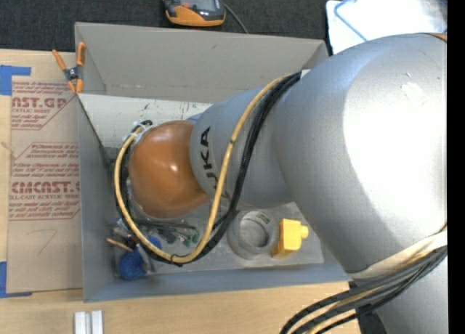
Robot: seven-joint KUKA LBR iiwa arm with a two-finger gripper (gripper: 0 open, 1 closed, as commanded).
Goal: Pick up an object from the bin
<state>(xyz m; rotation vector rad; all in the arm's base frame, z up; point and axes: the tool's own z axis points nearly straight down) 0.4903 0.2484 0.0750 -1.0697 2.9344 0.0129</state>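
Observation:
A round blue thing [131, 266] lies in the bin's near left corner. Just above it sits a small dark cluster with green bits [171, 236], partly covered by the arm's orange dome; I cannot tell what it is. A greyish see-through ring, like a tape roll [252, 235], lies flat near the bin's front wall. A yellow block [290, 237] rests against the ring's right side.
The arm and its orange dome with black and yellow cables cover most of the bin's floor, from the right to the left middle. A thin brownish stick [116, 241] pokes out at the left, beside the blue thing.

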